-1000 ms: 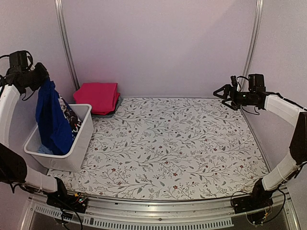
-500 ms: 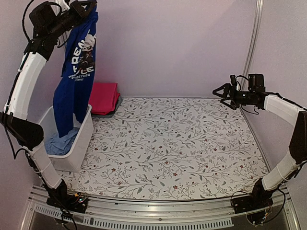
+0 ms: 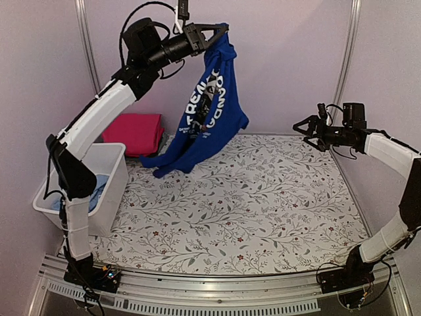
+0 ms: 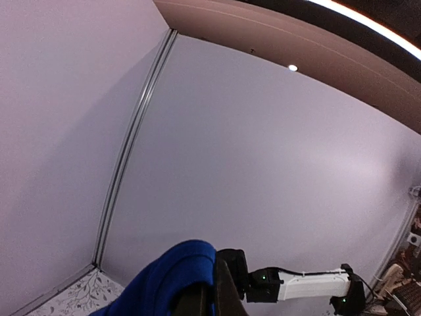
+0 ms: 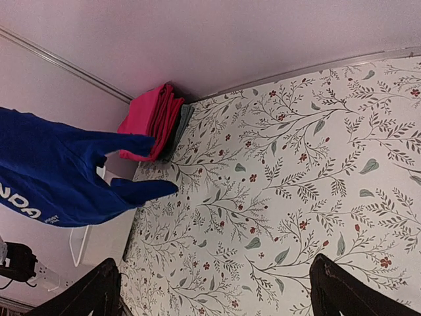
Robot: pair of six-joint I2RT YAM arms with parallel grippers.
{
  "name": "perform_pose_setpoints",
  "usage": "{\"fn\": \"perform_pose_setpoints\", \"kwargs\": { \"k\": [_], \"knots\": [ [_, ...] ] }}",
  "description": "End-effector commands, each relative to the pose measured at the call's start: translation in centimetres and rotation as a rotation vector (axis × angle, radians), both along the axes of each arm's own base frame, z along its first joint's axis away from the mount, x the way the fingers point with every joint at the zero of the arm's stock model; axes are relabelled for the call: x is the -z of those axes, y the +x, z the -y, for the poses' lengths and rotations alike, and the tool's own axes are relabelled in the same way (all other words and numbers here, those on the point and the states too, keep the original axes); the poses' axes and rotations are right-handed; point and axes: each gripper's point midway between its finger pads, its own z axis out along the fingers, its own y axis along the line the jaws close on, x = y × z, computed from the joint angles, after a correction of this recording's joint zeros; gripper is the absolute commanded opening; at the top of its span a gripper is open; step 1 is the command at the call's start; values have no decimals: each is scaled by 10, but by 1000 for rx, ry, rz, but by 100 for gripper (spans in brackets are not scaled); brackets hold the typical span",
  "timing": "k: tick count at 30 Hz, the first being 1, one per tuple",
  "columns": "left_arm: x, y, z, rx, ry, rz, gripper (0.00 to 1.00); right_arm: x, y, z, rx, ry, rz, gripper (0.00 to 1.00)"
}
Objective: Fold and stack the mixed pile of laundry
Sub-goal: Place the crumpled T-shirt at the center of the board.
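My left gripper (image 3: 209, 33) is raised high over the back of the table, shut on the blue item with white print (image 3: 209, 108). The garment hangs from it and its lower end swings in the air above the table, to the right of the basket. It also shows in the left wrist view (image 4: 168, 280) and the right wrist view (image 5: 59, 178). A folded pink-red garment (image 3: 133, 131) lies at the back left on a grey one. A pale-blue cloth (image 3: 99, 191) lies in the white basket (image 3: 108, 197). My right gripper (image 3: 308, 131) is open and empty above the back right of the table.
The white slotted basket stands at the left edge of the flower-patterned table (image 3: 263, 204). Metal posts (image 3: 89, 66) rise at the back left and back right corners. The pink-red stack also shows in the right wrist view (image 5: 151, 118).
My left arm has swung up and to the right, drawing the blue printed garment out of the basket and over the table. The right arm has barely moved.
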Motion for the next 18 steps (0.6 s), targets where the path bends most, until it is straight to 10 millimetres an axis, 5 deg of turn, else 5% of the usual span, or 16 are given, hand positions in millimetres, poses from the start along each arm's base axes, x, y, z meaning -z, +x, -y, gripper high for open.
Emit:
{"fn": "perform_pose_setpoints", "kwargs": {
  "k": [1,5,8,11,18],
  "knots": [
    [72,19,43,37,104,-118,0,-7,-5,-1,7,-5,22,99],
    [111,49,40,-84,192,-185,0,-5,-8,1,15,-11,12,99],
    [112,53,34,-114,229,-163,0,-5,-12,1,15,-13,11,99],
    [129,29,53,-48,340,-101,0,-5,-14,1,12,-22,9,99],
    [229,-61,131,130,659,8,0,0,-16,4,19,-56,-1,99]
  ]
}}
